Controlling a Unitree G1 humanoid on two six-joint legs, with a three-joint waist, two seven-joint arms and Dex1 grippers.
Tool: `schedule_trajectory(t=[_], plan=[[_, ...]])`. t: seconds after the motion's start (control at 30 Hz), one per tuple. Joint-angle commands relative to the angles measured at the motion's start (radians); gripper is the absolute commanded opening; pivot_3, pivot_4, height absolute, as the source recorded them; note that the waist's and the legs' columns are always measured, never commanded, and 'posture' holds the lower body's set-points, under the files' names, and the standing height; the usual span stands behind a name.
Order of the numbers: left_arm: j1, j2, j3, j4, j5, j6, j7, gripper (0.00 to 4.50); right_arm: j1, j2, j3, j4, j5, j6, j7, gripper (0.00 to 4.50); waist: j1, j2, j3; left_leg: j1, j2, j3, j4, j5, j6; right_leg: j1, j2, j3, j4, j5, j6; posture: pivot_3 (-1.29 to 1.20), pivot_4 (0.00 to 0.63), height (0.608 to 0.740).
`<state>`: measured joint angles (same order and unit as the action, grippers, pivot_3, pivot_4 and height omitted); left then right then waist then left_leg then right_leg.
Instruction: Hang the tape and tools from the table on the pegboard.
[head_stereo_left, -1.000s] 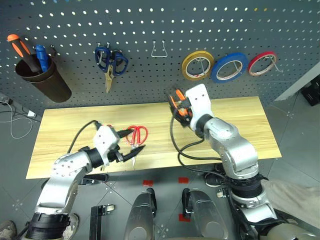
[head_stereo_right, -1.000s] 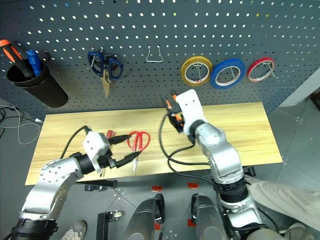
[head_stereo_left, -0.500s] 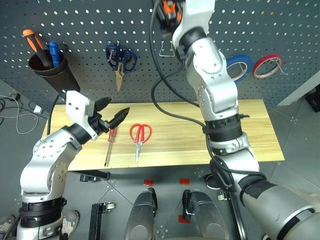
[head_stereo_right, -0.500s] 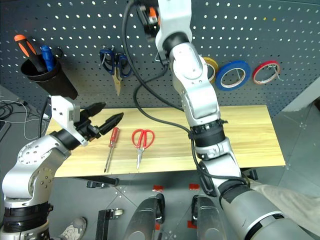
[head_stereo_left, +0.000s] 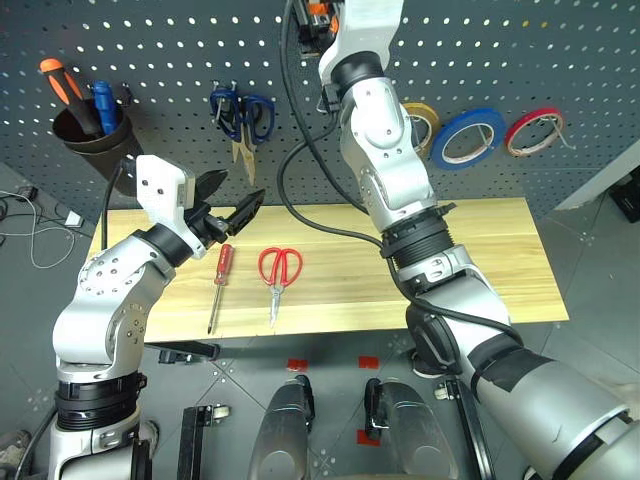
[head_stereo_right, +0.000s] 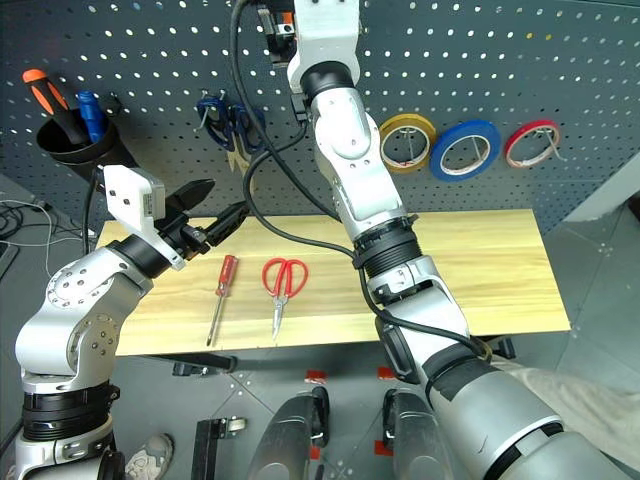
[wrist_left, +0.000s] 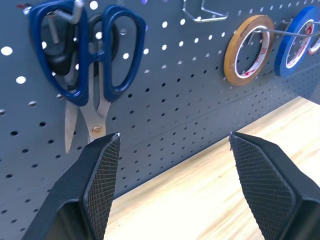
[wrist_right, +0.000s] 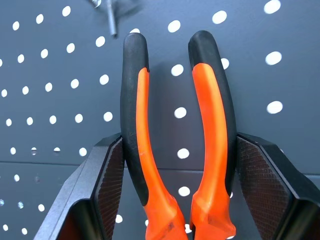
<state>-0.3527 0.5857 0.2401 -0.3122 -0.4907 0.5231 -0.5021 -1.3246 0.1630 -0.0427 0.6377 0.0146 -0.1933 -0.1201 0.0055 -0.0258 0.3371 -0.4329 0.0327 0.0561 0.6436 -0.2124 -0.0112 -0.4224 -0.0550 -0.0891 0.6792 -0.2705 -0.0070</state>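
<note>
My right gripper (wrist_right: 177, 165) is raised high against the pegboard (head_stereo_left: 150, 40) and is shut on the orange-handled pliers (wrist_right: 210, 115), handles pointing up at the panel near a metal peg (wrist_right: 112, 20). The left gripper (head_stereo_left: 232, 200) hovers open and holds nothing, above the table's (head_stereo_left: 480, 260) left part, facing the board. On the wood lie the red-handled scissors (head_stereo_left: 280, 268) and the red-handled screwdriver (head_stereo_left: 220, 285). The blue tape (head_stereo_left: 462, 137) hangs on a hook on the board.
Blue-handled scissors (head_stereo_left: 243, 110) hang on the board at the left. A dark cup (head_stereo_left: 95, 140) holds orange and blue screwdrivers. A yellow roll (wrist_left: 248, 50) and a thin red roll (head_stereo_left: 535, 130) hang either side of the blue tape. A wire hook (wrist_left: 202, 12) is free.
The right arm swung the pliers from just above the table up to the top of the board. The left gripper rose off the table, still open. The camera view shifted.
</note>
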Motion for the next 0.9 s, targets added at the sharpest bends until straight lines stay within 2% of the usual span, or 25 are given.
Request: schedule_trajectory(t=[0.03, 0.37, 0.83, 0.9], plan=[[0.006, -0.002, 0.008, -0.024, 0.012, -0.017, 0.009, 3.66, 0.033, 0.037, 0.024, 0.014, -0.035, -0.094, -0.053, 2.99, 0.004, 0.000, 0.000, 0.000, 0.000, 0.000, 0.000, 0.000, 0.000, 0.000, 0.000, 0.000, 0.000, 0.000, 0.000, 0.12, 0.354, 0.740], [-0.010, -0.059, -0.021, 0.021, 0.072, -0.080, 0.044, 3.66, 0.033, 0.013, 0.045, 0.179, -0.102, -0.201, -0.143, 2.99, 0.012, 0.000, 0.000, 0.000, 0.000, 0.000, 0.000, 0.000, 0.000, 0.000, 0.000, 0.000, 0.000, 0.000, -0.001, 0.13, 0.350, 0.740], [0.010, -0.120, -0.058, 0.086, 0.166, -0.148, 0.087, 3.66, 0.111, 0.040, 0.040, 0.181, -0.071, -0.110, -0.124, 2.99, 0.015, 0.000, 0.000, 0.000, 0.000, 0.000, 0.000, 0.000, 0.000, 0.000, 0.000, 0.000, 0.000, 0.000, -0.001, 0.10, 0.342, 0.740], [0.009, -0.127, -0.064, 0.101, 0.180, -0.153, 0.092, 3.66, 0.132, 0.041, 0.040, 0.163, -0.065, -0.096, -0.123, 3.71, 0.016, 0.000, 0.000, 0.000, 0.000, 0.000, 0.000, 0.000, 0.000, 0.000, 0.000, 0.000, 0.000, 0.000, -0.001, 0.08, 0.338, 0.740]])
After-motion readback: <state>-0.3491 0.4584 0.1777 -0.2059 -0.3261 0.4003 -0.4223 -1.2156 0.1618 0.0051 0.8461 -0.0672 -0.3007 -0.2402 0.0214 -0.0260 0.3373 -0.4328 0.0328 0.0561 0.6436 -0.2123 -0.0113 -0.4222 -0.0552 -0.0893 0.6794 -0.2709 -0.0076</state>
